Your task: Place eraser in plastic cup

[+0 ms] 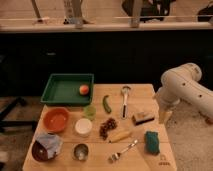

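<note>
The eraser (pixel 143 117), a small block with a pale top over a dark base, lies on the wooden table (pixel 150 162) at the right side. The plastic cup (pixel 89 111), small and translucent light green, stands upright near the table's middle, in front of the green tray. My gripper (pixel 165 116) hangs from the white arm (pixel 184 86) at the table's right edge, just right of the eraser and apart from it. It holds nothing that I can see.
A green tray (pixel 60 95) with an orange fruit (pixel 84 89) sits at the back left. Also on the table are an orange bowl (pixel 56 119), a white container (pixel 83 127), a steel cup (pixel 80 151), a teal sponge (pixel 152 141), a ladle (pixel 124 100), grapes (pixel 107 127) and a fork (pixel 123 150).
</note>
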{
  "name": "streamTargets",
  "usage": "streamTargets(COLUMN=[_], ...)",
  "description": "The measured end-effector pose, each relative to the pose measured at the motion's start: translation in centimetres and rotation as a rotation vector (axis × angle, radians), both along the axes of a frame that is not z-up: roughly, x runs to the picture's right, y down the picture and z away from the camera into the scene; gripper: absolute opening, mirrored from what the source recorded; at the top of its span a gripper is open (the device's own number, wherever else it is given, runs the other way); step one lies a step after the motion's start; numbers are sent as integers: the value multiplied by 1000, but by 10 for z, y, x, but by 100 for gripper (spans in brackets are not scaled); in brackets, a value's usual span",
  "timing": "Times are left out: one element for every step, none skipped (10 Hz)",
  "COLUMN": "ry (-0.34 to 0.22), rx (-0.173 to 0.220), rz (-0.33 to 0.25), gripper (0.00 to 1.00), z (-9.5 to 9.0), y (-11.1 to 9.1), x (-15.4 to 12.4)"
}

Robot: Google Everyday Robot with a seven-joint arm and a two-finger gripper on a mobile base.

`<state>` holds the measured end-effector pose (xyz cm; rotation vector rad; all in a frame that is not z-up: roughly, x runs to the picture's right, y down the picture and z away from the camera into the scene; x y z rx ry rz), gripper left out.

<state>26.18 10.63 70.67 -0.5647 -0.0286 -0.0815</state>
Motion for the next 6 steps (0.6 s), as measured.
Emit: streamTargets(ry=[-5, -13, -23, -39, -64, -92], rx=[-3, -9, -12, -13, -13, -14], rz=[-11, -16, -25, -32, -39, -46], gripper=[80, 80, 80, 80, 80, 80], z=[5, 9, 14, 19, 26, 31], y=[0, 1, 2, 1, 1, 2], x=[-1, -2, -2, -3, -3, -3])
